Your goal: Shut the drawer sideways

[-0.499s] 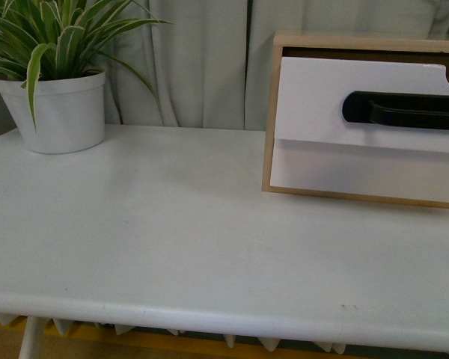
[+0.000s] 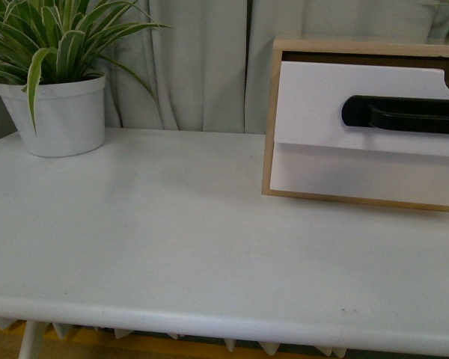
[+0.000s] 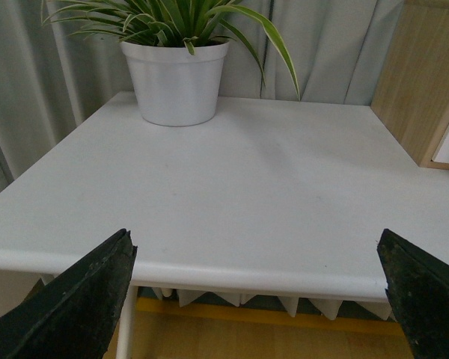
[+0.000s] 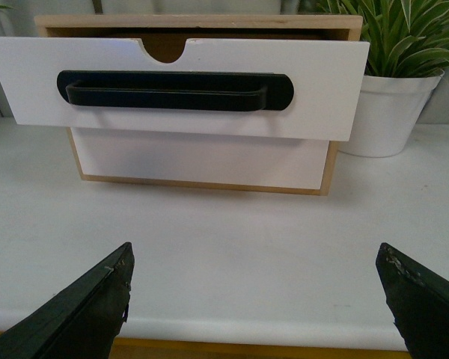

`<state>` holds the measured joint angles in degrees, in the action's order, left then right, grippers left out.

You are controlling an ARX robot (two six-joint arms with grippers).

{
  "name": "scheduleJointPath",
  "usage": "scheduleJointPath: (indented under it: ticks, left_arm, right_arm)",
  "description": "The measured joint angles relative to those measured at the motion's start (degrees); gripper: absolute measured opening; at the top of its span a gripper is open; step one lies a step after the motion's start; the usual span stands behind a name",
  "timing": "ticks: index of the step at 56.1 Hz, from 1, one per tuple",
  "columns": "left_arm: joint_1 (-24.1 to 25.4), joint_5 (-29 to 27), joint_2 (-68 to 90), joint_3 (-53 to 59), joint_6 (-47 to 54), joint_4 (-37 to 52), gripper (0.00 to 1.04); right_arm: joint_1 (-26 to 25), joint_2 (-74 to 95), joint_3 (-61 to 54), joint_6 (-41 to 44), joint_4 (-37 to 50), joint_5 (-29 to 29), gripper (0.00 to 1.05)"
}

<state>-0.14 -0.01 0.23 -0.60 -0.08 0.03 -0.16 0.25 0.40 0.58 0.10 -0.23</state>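
The drawer (image 2: 322, 101) is white with a long black bar handle (image 2: 404, 114) and a semicircular notch in its top edge. It sticks out of a light-wood case (image 2: 272, 112) at the table's right back. In the right wrist view the drawer (image 4: 314, 90) faces me, pulled out, with its handle (image 4: 172, 91) across it. My right gripper (image 4: 256, 258) is open and empty, back at the table's front edge, apart from the drawer. My left gripper (image 3: 258, 247) is open and empty, at the front edge. Neither gripper shows in the front view.
A lower white drawer front (image 2: 359, 173) without a handle sits shut under the open one. A white pot with a striped plant (image 2: 56, 112) stands at the back left; it also shows in the left wrist view (image 3: 176, 78). Another potted plant (image 4: 393, 105) stands beside the case. Curtains hang behind the white table (image 2: 172, 239).
The front view has shifted slightly, so the scene sits a few pixels lower. The drawer and the plant pot have not moved on the table.
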Motion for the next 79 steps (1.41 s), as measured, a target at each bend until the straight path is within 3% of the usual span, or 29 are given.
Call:
scheduleJointPath:
  ticks: [26,28,34,38,44,50,56,66,79]
  left_arm:
    - [0.0,0.0,0.0,0.0,0.0,0.0,0.98]
    - [-0.42,-1.49,0.15,0.0,1.11,0.2,0.98]
    - [-5.57,-16.44,5.42,-0.02,12.85,8.48,0.98]
    - [-7.08,-18.88,12.04,-0.02,21.16,16.35,0.98]
    - [-7.87,-15.78,24.68,-0.02,35.87,32.35,0.98]
    - [-9.14,-5.4,45.29,-1.57,55.6,56.74,0.98]
    - [-10.14,-0.02,56.81,-4.96,65.88,66.99,0.98]
    - [-12.26,5.6,69.55,-12.0,76.17,70.84,0.98]
    - [-18.53,10.49,81.2,-22.99,84.17,66.01,0.98]
  right_arm:
    - [0.15,0.87,0.66,-0.11,-2.1,0.72,0.95]
    - [0.11,3.06,2.34,-0.09,-5.92,0.61,0.95]
    - [-1.44,13.7,6.6,0.66,-6.12,-2.69,0.95]
    - [-2.58,20.46,9.64,2.34,-2.75,-4.85,0.95]
    - [-4.2,29.07,14.64,7.19,-0.76,-8.74,0.95]
    - [-7.48,38.38,20.2,15.39,-0.15,-13.22,0.95]
    - [-10.75,44.15,24.61,21.2,0.37,-14.84,0.95]
    - [-14.49,50.36,32.5,26.71,-1.09,-17.7,0.95]
    - [-18.97,58.82,45.42,33.75,-8.74,-21.24,0.95]
